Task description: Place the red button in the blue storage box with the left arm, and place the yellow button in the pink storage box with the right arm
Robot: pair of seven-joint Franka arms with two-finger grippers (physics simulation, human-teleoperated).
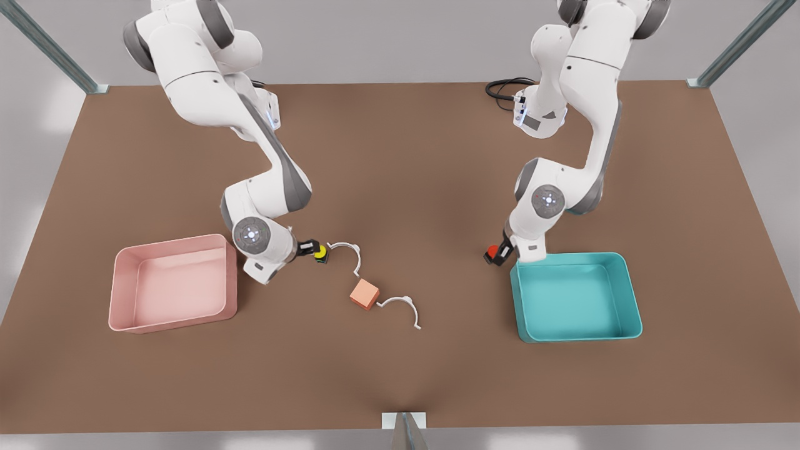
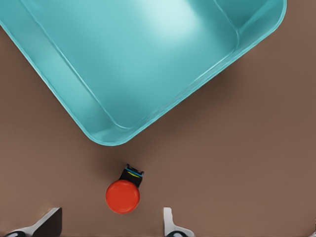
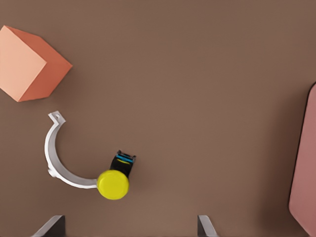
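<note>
The red button point(image 1: 493, 252) point(image 2: 122, 196) lies on the brown table just off a corner of the blue storage box point(image 1: 575, 257) point(image 2: 148, 49). My left gripper point(image 1: 501, 253) point(image 2: 108, 225) hangs over it, open, with a finger on each side and neither touching it. On the front view's left, the yellow button point(image 1: 320, 252) point(image 3: 113, 183) rests on the table to the right of the pink storage box point(image 1: 175, 243) point(image 3: 303, 168). My right gripper point(image 1: 309, 249) point(image 3: 128, 226) is open above it, its fingers standing wide of the cap.
Two white curved clips point(image 1: 347, 250) point(image 1: 400, 305) lie in the middle of the table. One clip point(image 3: 57, 158) touches the yellow button. A salmon-orange cube point(image 1: 364, 294) point(image 3: 29, 64) sits between them. Both boxes hold nothing.
</note>
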